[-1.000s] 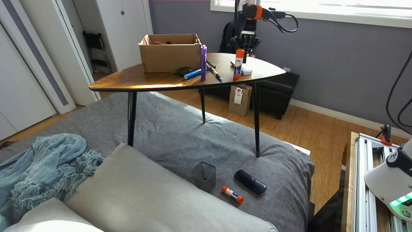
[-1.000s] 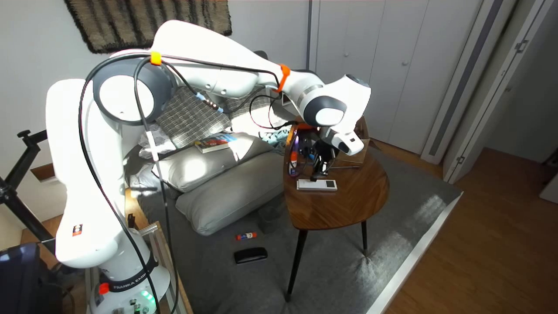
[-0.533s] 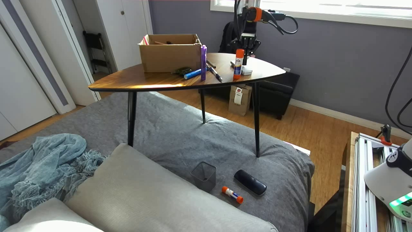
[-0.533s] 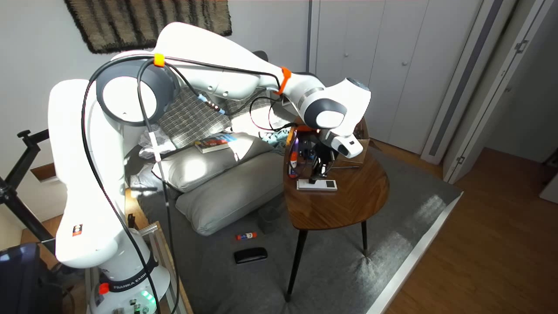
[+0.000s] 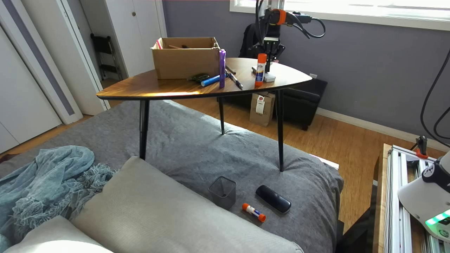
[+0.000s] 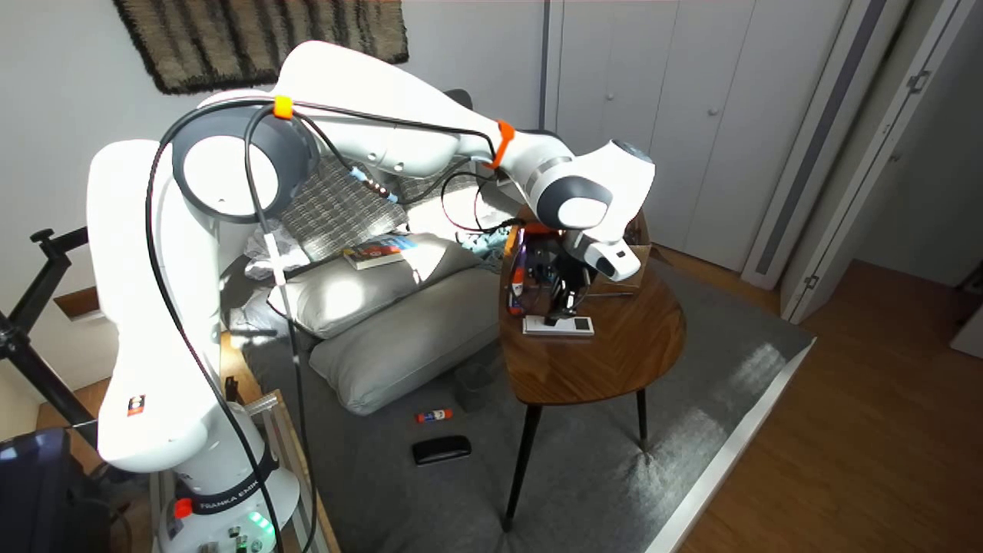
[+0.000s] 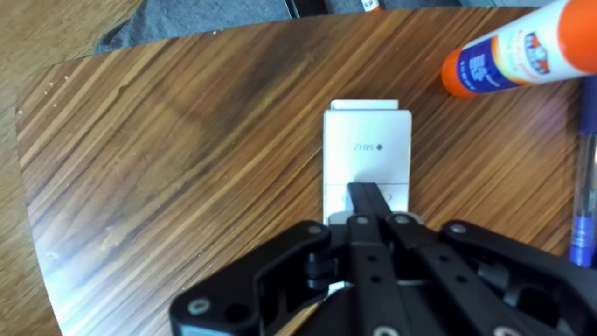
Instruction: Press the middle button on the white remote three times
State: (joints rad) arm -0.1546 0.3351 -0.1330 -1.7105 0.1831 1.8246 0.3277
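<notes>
The white remote (image 7: 368, 149) lies flat on the wooden table in the wrist view, with a printed logo and a row of buttons crossed by a thin line. It also shows in both exterior views, small in each (image 5: 269, 78) (image 6: 577, 326). My gripper (image 7: 364, 185) is shut, its two fingertips together with nothing between them. It points down at the remote's button area, between two arrow marks, and hides the button under it. The gripper also shows over the remote in both exterior views (image 5: 268, 71) (image 6: 551, 322). Whether the tips touch the surface or hover just above, I cannot tell.
An orange-capped glue stick (image 7: 513, 51) stands close beside the remote. A blue pen (image 7: 583, 200) lies farther right. A cardboard box (image 5: 186, 63), a purple marker (image 5: 222, 68) and a blue marker (image 5: 211, 80) are on the table. The table's edge (image 7: 35, 233) curves at left.
My gripper has come down a little onto or just above the remote, most of it in the first half second. It stays shut. The remote has not visibly moved.
</notes>
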